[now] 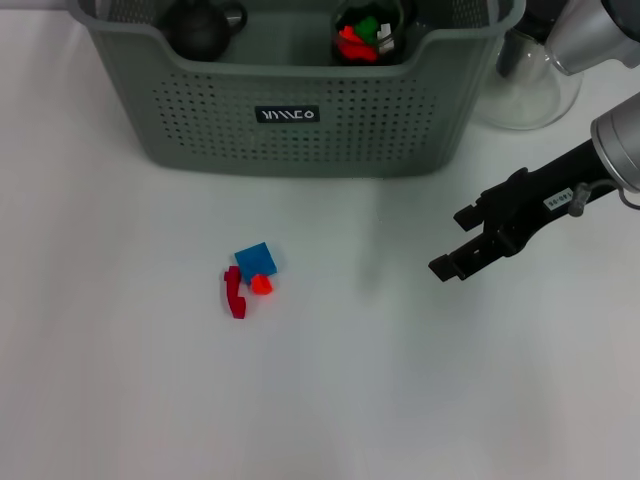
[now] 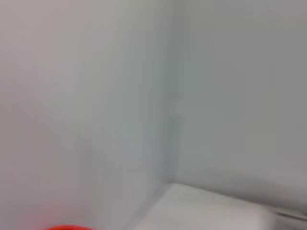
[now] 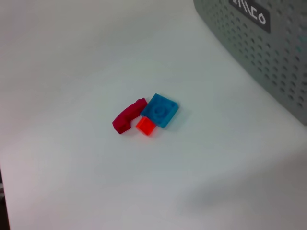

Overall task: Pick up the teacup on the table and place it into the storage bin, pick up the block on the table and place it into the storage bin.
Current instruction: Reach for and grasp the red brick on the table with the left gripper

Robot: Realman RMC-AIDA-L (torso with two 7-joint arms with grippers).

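Observation:
The grey-green storage bin [image 1: 300, 135] stands at the far side of the table; a corner of it shows in the right wrist view [image 3: 268, 52]. Inside it are a dark round vessel [image 1: 200, 28] and a dark cup [image 1: 365, 30] holding red and green pieces. On the table lie a blue block [image 1: 256, 260], a curved red block [image 1: 235, 292] and a small orange block [image 1: 261, 284], touching each other; they also show in the right wrist view [image 3: 160, 110]. My right gripper [image 1: 457, 242] is open and empty, well to the right of the blocks. My left gripper is out of view.
A clear glass pot [image 1: 525, 85] stands right of the bin, behind my right arm. The left wrist view shows only blurred grey surfaces and an orange-red sliver [image 2: 67, 227] at its edge.

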